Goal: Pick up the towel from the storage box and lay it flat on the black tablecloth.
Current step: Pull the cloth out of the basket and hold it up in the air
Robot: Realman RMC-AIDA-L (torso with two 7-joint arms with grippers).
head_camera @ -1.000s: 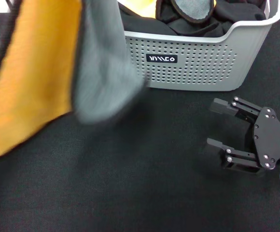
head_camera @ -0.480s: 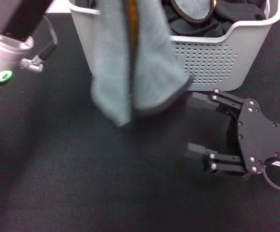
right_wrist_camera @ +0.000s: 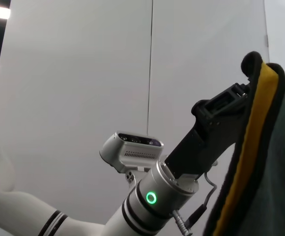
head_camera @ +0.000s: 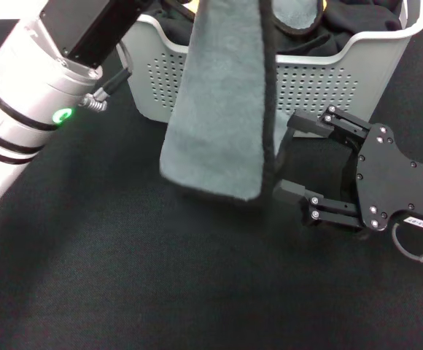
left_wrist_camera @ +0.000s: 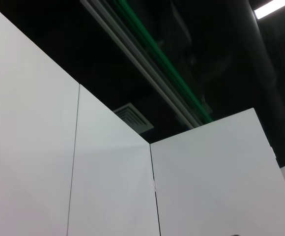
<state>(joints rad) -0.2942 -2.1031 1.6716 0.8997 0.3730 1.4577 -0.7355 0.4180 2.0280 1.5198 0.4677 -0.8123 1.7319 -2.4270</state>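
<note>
While the towel (head_camera: 219,124) hangs clear of the storage box (head_camera: 321,91), the task stands at the transfer step: lifted out, not yet laid down. It is suspended from the left gripper (right_wrist_camera: 231,110), which in the right wrist view is closed on the towel's upper edge, where black edging and an orange-yellow band show; in the head view the left arm enters from the near-left and reaches up past the far edge, its fingers out of sight there. The cloth hangs folded lengthwise, grey face toward the head camera, its lower end just above the black tablecloth (head_camera: 124,277) near mid-worktop, in front of the box. The right gripper (head_camera: 288,157) is held well above the table toward the right edge, fingers spread wide on either side of the towel's black-edged hanging border, gripping nothing as far as can be seen. In my judgement, the next move calls for the right gripper to close on that border, so the two arms can draw the cloth apart and lower it flat. At the far edge, the box holds further dark cloth and a grey, black-edged piece (head_camera: 295,14).
</note>
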